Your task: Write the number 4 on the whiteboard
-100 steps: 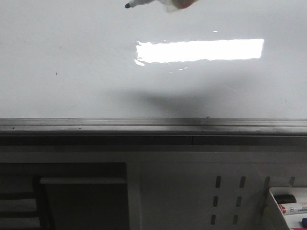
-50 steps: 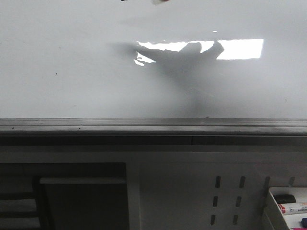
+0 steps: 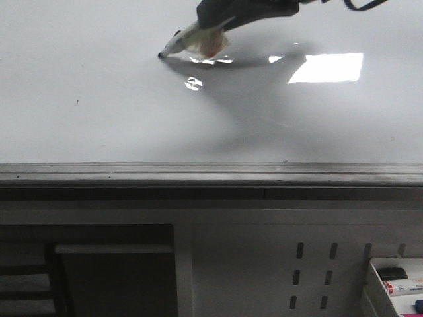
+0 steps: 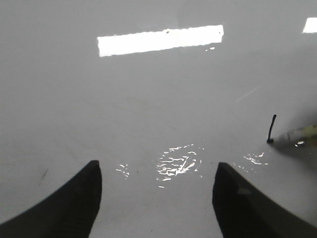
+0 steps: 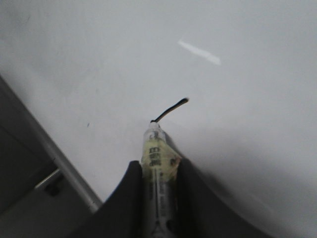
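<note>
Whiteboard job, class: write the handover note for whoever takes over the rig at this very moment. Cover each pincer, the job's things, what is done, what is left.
Right pincer: shut on the white-barrelled black marker, tip touching the large glossy white whiteboard.
Left pincer: open, empty, over bare board near the marker tip.
Done: one short thin black stroke, the start of the number 4.
Left: the rest of the slanted stroke, the crossbar and the long vertical.
Spare markers lie in the white tray at the lower right of the front view.
</note>
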